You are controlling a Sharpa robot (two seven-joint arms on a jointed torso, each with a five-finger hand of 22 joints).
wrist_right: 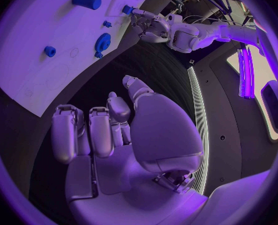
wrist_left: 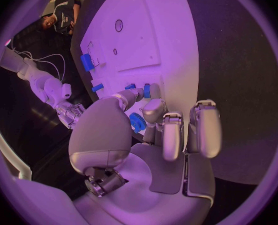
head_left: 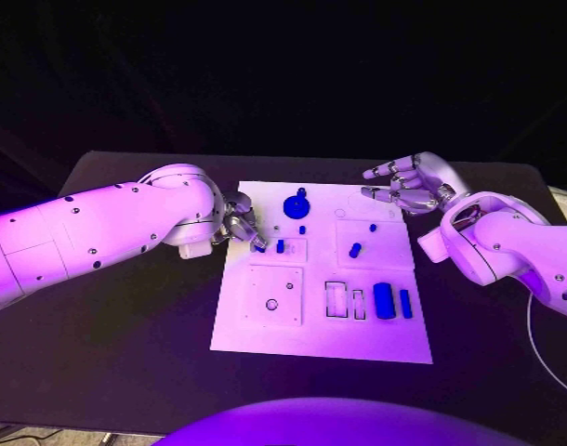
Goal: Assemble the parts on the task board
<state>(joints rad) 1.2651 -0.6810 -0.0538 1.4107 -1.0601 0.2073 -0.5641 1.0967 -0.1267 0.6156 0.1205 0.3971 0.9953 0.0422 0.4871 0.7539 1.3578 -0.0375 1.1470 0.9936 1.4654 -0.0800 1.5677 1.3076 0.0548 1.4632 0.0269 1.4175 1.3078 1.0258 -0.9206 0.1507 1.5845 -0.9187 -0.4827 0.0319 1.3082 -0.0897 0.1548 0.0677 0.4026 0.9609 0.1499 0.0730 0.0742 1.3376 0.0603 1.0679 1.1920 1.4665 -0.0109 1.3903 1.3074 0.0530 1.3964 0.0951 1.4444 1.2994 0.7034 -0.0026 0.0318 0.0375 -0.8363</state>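
**Both hands at the far half of the task board**

Nearest the robot, the black surface lay bare in front of the white task board, which sat flat in the middle of it. On the board's near right part, two long blue parts stood side by side: a thicker bar and a thinner one, next to a pair of pale rectangular slots. To their left was a square recessed panel with a round hole in it.

Farther out, a small blue peg lay near the board's middle right. At the left edge, the left hand reached onto the board, its fingers curled down close to two small blue parts; whether they pinched one could not be told. In the left wrist view a blue round piece showed just under that hand's fingers.

Beyond that, a blue round knobbed part lay on the board's far middle. The right hand hovered over the far right corner, fingers spread and curved, holding nothing.

Past the surface's far edge the room was dark.
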